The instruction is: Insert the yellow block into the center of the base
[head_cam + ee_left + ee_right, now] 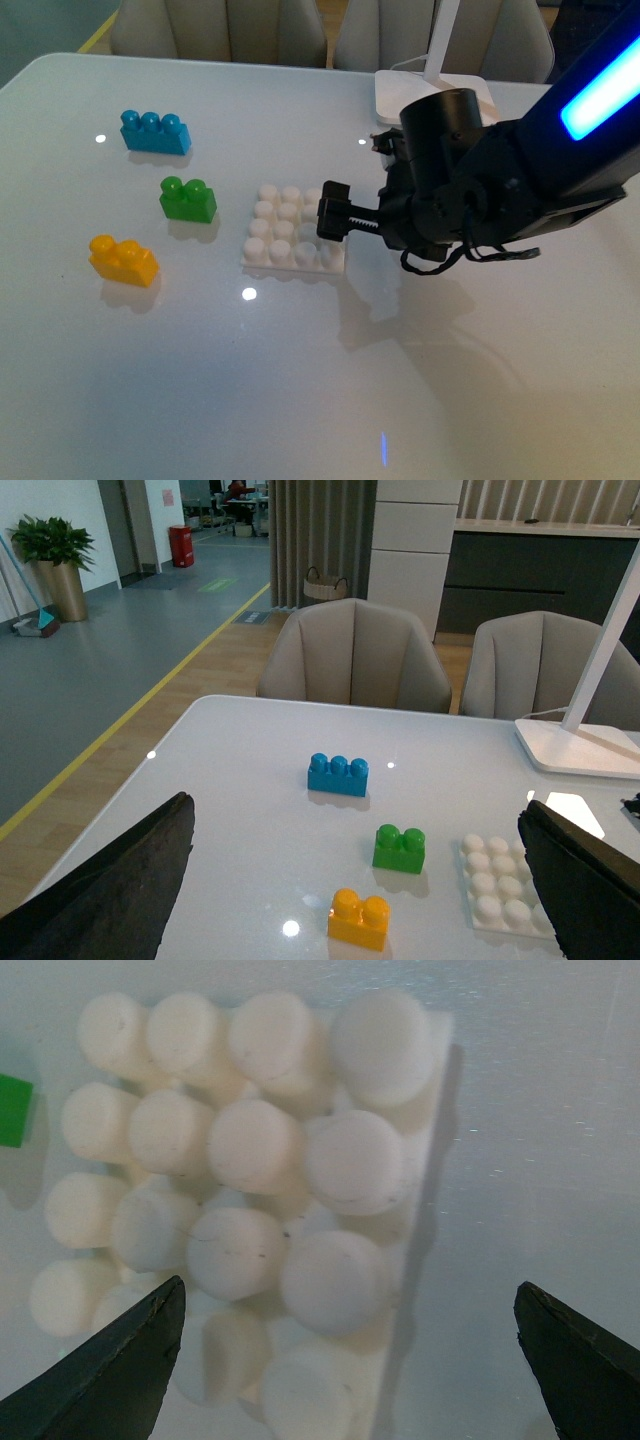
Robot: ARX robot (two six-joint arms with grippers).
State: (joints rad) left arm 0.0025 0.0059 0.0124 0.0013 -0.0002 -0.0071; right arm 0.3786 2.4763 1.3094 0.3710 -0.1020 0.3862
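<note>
The yellow block (123, 260) lies on the white table at the left, well apart from the base (285, 240), a white studded plate near the middle. My right gripper (338, 218) hangs open just above the base's right edge, holding nothing. In the right wrist view the base (250, 1150) fills the picture, and the right gripper (348, 1295) straddles its edge with dark fingers (110, 1370) wide apart. My left gripper (355, 880) is open and empty, back from the bricks. Between its fingers (110, 890) that view shows the yellow block (359, 919) and the base (500, 890).
A green brick (188, 199) stands between the yellow block and the base. A blue brick (155, 132) sits further back. The white lamp foot (425, 95) rests behind the right arm. Chairs line the table's far edge.
</note>
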